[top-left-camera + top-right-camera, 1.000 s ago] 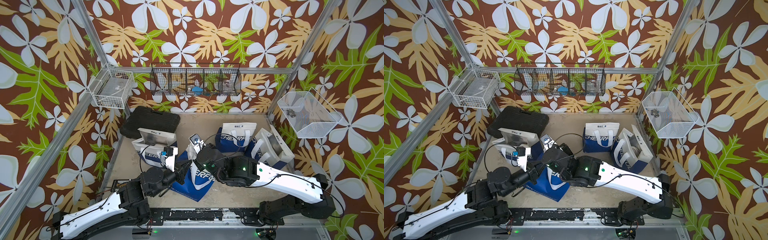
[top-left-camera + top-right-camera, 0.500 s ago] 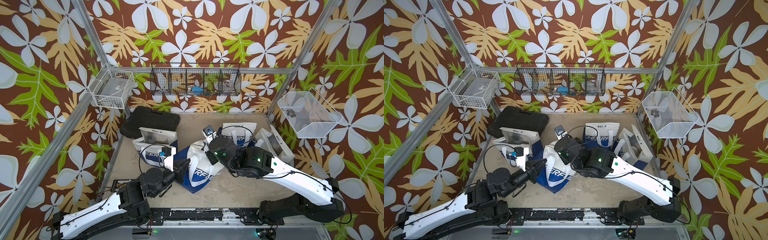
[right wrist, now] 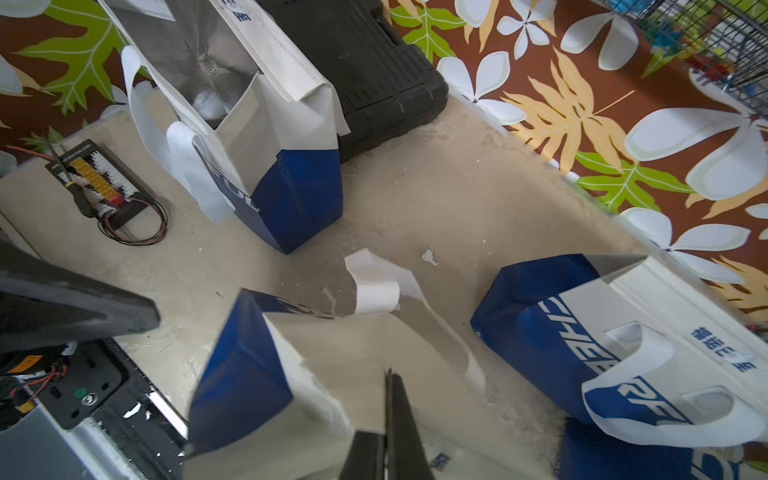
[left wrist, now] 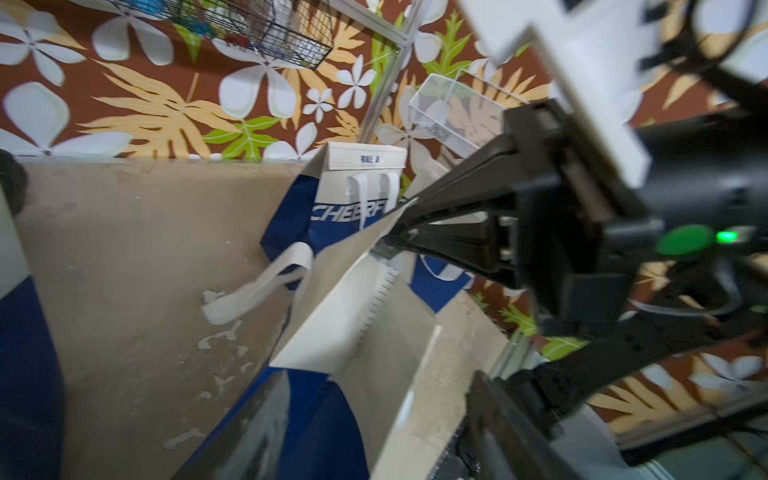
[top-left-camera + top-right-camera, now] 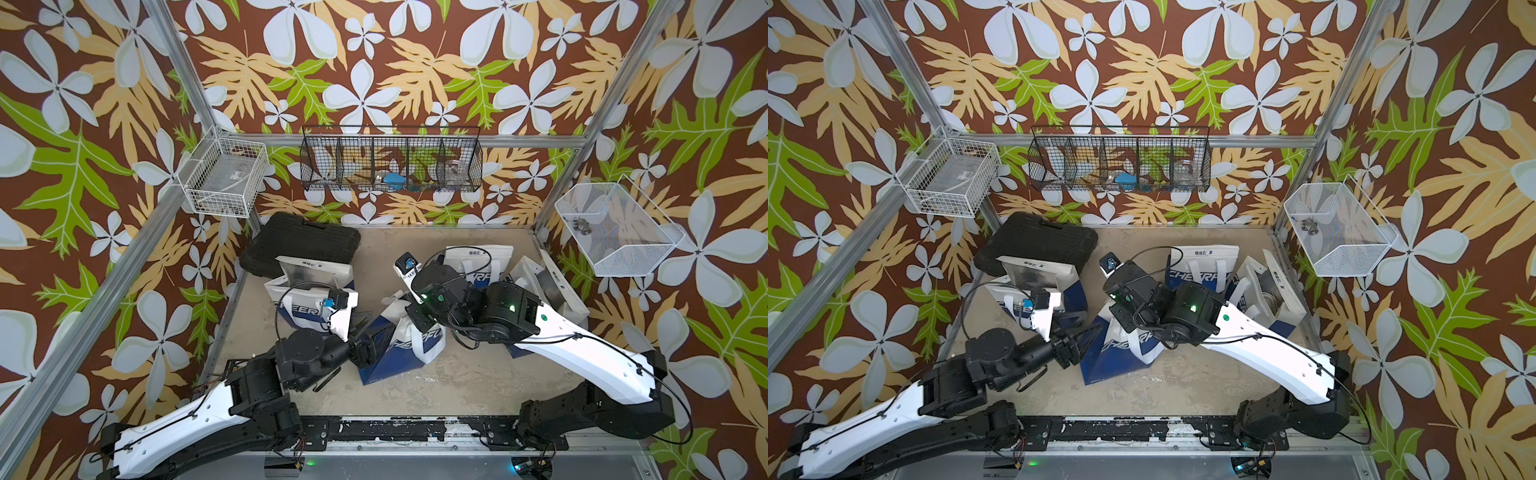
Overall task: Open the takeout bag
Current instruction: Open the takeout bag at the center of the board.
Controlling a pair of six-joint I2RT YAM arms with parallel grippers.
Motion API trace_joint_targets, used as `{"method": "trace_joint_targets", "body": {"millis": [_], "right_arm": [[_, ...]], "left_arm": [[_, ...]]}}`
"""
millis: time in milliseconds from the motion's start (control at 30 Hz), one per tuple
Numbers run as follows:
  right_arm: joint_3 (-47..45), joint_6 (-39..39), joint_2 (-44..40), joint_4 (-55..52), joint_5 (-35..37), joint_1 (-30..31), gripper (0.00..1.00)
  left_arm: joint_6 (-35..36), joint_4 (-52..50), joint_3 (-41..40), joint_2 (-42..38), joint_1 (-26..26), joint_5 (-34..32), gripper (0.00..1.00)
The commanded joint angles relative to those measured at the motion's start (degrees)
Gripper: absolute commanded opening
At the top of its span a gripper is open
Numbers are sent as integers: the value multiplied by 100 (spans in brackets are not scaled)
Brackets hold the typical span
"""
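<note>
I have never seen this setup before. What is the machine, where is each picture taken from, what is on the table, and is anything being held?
It is a robot with two white-and-black arms, and each arm ends in a two-fingered hand. Two of the pictures look down from overhead and show nearly the same view. The other two come from cameras on the arms' wrists. On the table are the middle bag, several other bags in the same blue and white, and a black case at the back. The right hand is shut on the middle bag's white top edge. The left hand is open at that bag's blue lower part and grips nothing.
</note>
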Motion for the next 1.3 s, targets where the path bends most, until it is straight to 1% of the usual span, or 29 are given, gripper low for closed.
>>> {"method": "trace_joint_targets", "body": {"millis": [0, 67, 133, 200, 267, 367, 433, 500, 567, 633, 700, 767, 800, 833, 933, 1000, 1133, 1267], "right_arm": [[28, 322, 39, -14, -35, 9, 0], [-120, 477, 20, 86, 0, 10, 0], [-262, 702, -16, 216, 81, 8, 0], [-348, 1127, -82, 287, 320, 9, 0], [-564, 1515, -249, 550, 304, 4, 0], [-877, 1923, -653, 1001, 141, 2, 0], [-892, 2088, -789, 1041, 26, -9, 0], [-918, 2208, -854, 988, 25, -11, 0], [-976, 2306, -898, 921, 112, -11, 0], [-1049, 2380, -944, 945, 25, -18, 0], [-1133, 2475, -1018, 1003, -98, -15, 0], [-1236, 2545, -1099, 1105, -219, -17, 0], [-1294, 2582, -1129, 1160, -285, -13, 0], [-1360, 2619, -1165, 1211, -353, -16, 0], [-1596, 2750, -1287, 1440, -622, -9, 0], [-1765, 2880, -1437, 1619, -736, -5, 0], [-2093, 3074, -1730, 1903, -854, 2, 0], [-2297, 3119, -1864, 1978, -849, 21, 0]], "left_arm": [[-841, -192, 124, -528, 2, 697, 100], [-1186, -288, 78, -694, 2, 816, 100], [-1671, -179, -101, -655, 2, 1047, 100], [-2173, 161, -443, -499, -14, 1210, 100], [-2450, 608, -769, -339, -86, 1224, 100], [-2503, 1168, -1020, 22, -350, 913, 100], [-2515, 1441, -1082, 276, -419, 693, 100], [-2544, 1927, -1131, 563, -420, 680, 99], [-2572, 2293, -1060, 958, -420, 846, 93], [-2559, 2234, -903, 1273, -421, 676, 91], [-2697, 2110, -856, 1383, -420, 186, 90], [-2842, 1864, -773, 1499, -420, -275, 93], [-2923, 1773, -710, 1572, -421, -453, 97], [-2916, 1854, -708, 1640, -420, -499, 99], [-2954, 1820, -556, 1871, -420, -750, 100], [-3122, 1366, -325, 2067, -404, -1084, 100], [-3634, 934, -304, 2195, -389, -1414, 97], [-3628, 1492, -576, 2007, -393, -1346, 97]]}}
